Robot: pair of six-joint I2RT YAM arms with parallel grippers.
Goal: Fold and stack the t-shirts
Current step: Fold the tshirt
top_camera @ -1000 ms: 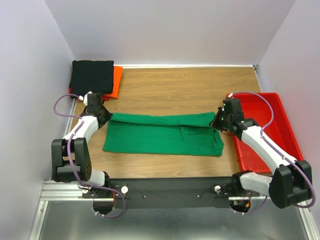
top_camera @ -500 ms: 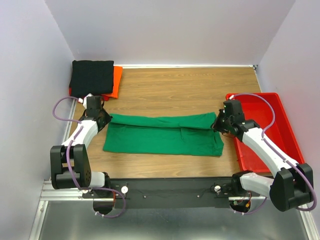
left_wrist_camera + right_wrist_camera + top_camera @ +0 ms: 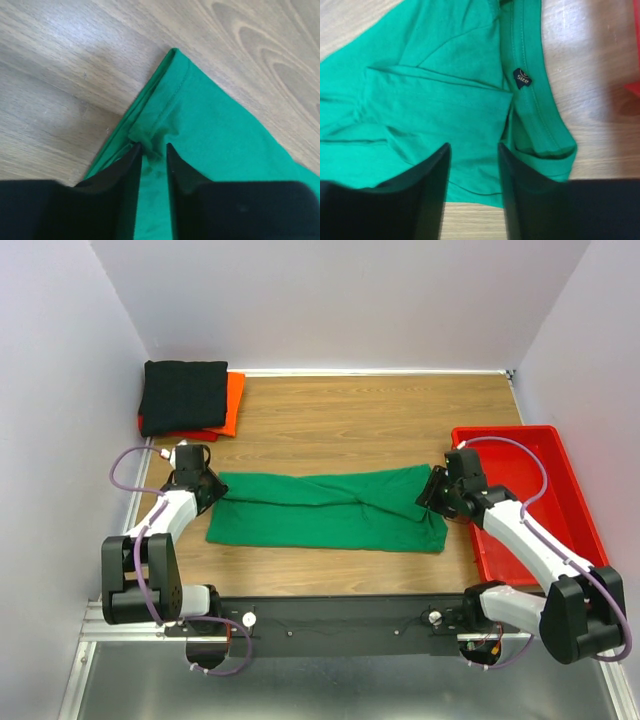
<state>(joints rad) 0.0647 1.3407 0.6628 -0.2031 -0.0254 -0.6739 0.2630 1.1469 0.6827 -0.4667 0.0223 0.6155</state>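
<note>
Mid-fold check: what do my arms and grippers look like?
The left arm and right arm have white link shells, black joints and bases, and a lilac cable looping along each. The left gripper and right gripper are black, with two flat tapering fingers.

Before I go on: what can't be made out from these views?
- Orange-red t-shirt: top view, mostly under the folded black t-shirt.
- Size label on the bright green t-shirt: right wrist view, print too small.
- Red plastic tray, near-left floor: top view, right arm covers it.
</note>
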